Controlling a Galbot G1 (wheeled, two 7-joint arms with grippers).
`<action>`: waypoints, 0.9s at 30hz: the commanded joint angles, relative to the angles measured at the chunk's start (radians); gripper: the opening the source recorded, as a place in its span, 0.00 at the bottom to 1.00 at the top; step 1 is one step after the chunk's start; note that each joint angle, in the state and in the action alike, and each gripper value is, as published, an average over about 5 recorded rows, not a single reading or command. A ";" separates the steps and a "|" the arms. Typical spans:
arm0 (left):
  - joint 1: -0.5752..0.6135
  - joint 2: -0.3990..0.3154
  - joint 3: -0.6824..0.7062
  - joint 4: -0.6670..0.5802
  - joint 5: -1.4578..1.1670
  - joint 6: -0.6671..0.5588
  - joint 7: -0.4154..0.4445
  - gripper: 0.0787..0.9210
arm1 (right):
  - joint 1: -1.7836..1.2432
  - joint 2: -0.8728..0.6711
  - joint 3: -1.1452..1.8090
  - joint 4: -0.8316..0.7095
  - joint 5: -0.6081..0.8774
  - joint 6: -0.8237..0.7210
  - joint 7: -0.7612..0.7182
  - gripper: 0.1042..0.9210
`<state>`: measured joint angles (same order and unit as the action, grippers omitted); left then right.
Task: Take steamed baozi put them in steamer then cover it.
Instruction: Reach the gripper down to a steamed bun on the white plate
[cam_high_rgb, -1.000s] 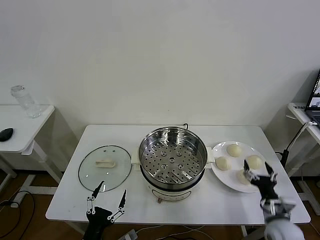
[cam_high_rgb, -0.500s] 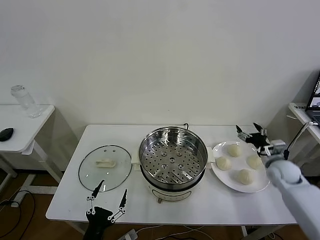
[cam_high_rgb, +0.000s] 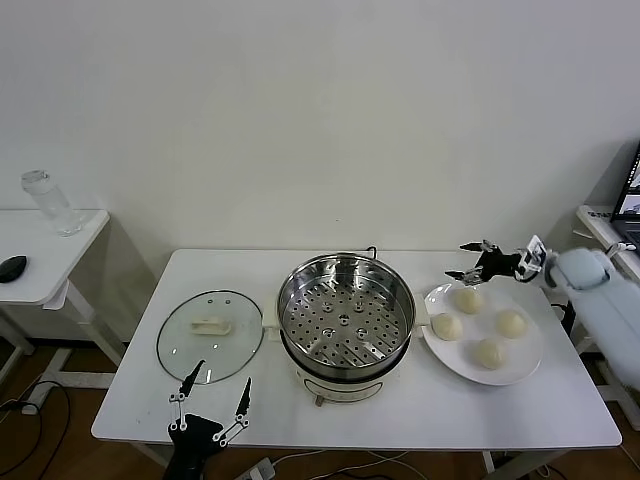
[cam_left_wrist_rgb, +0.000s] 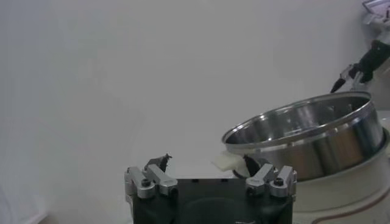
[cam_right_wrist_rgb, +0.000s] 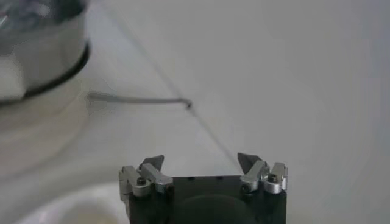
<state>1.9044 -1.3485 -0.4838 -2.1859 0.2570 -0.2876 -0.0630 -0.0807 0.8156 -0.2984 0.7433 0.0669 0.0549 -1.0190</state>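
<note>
The steamer (cam_high_rgb: 345, 320), a shiny steel pot with a perforated tray, stands uncovered at the table's middle. Its rim also shows in the left wrist view (cam_left_wrist_rgb: 304, 137). The cover (cam_high_rgb: 210, 335), a glass lid with a cream handle, lies flat to its left. Several steamed baozi, such as the far one (cam_high_rgb: 467, 300) and the near one (cam_high_rgb: 489, 353), sit on a white plate (cam_high_rgb: 528, 368) at the right. My right gripper (cam_high_rgb: 456, 260) hovers open just beyond the far baozi, pointing left, nothing between its fingers (cam_right_wrist_rgb: 201, 161). My left gripper (cam_high_rgb: 212, 390) waits open at the front edge, below the cover.
A thin power cable (cam_right_wrist_rgb: 140, 100) lies on the table behind the steamer. A side table at the left carries a glass jar (cam_high_rgb: 45, 200) and a black mouse (cam_high_rgb: 12, 267). Another table with a laptop (cam_high_rgb: 630, 190) stands at the far right.
My right arm has swung from the plate's near edge up and across to its far side, now reaching leftward over the far baozi. The left arm has stayed still.
</note>
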 joint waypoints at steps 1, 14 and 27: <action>0.016 -0.008 -0.004 -0.002 0.008 -0.012 -0.005 0.88 | 0.207 0.119 -0.108 -0.252 -0.420 0.098 -0.230 0.88; 0.018 -0.030 -0.005 0.012 0.009 -0.016 -0.046 0.88 | 0.187 0.239 -0.107 -0.386 -0.525 0.140 -0.126 0.88; 0.021 -0.030 -0.018 0.018 0.008 -0.029 -0.054 0.88 | 0.163 0.290 -0.095 -0.428 -0.563 0.138 -0.090 0.88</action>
<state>1.9235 -1.3779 -0.4965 -2.1705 0.2647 -0.3110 -0.1110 0.0714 1.0686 -0.3885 0.3644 -0.4402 0.1812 -1.1209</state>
